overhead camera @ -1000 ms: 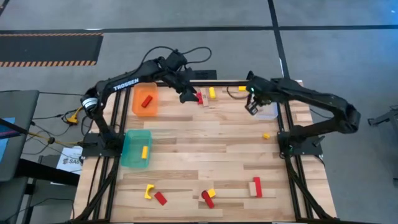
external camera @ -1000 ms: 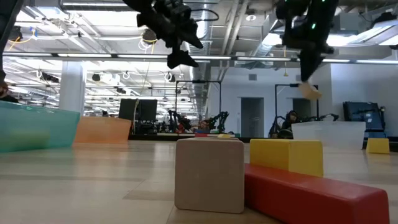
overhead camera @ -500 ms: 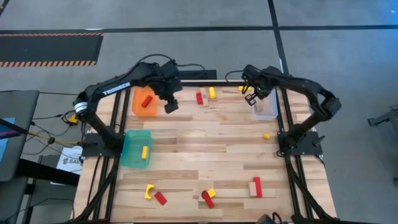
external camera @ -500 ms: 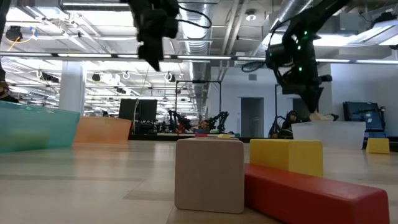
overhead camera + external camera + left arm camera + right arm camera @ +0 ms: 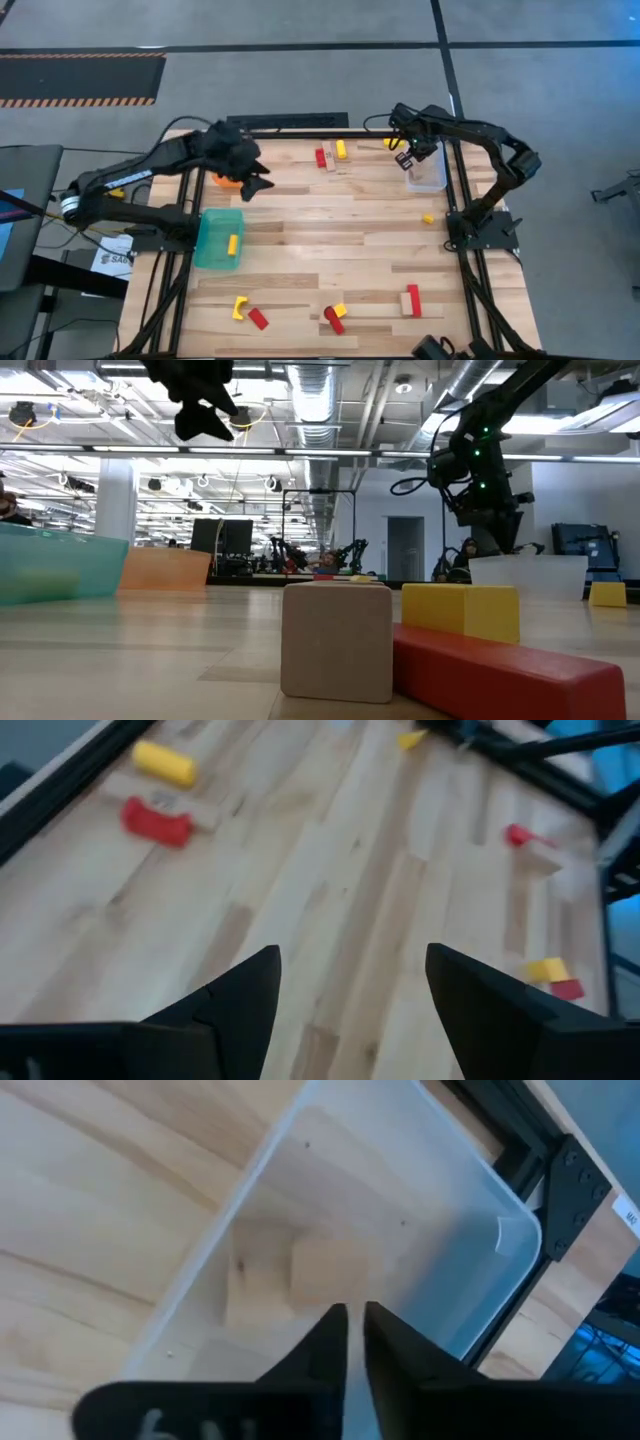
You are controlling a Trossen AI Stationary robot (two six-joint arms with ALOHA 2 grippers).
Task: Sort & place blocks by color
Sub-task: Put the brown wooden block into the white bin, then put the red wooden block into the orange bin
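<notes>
Red, yellow and pale wood blocks lie scattered on the table: a red block [image 5: 321, 157] and a yellow block [image 5: 341, 150] at the far middle, several more along the near edge [image 5: 333, 320]. My left gripper [image 5: 255, 185] [image 5: 350, 990] hangs open and empty above the far left, beside the orange bin [image 5: 222, 179]. My right gripper [image 5: 408, 160] [image 5: 353, 1330] points down over the clear bin [image 5: 428, 178], its fingers a narrow gap apart with nothing between them. Two pale wood blocks [image 5: 325, 1270] [image 5: 255, 1270] lie on that bin's floor.
A teal bin [image 5: 208, 240] at the left edge holds a yellow block [image 5: 232, 243]. A small yellow block [image 5: 428, 218] lies right of centre. In the low view a wood cube [image 5: 337, 640], a yellow block [image 5: 460, 610] and a red bar [image 5: 500, 675] stand close. Dark frame rails [image 5: 465, 190] edge the table.
My left gripper has swung from the far-middle blocks toward the table's left edge, as far as the orange bin. My right gripper has gone down toward the far right and tipped downward over the clear bin; the pale block that hung at its fingertips now lies in that bin.
</notes>
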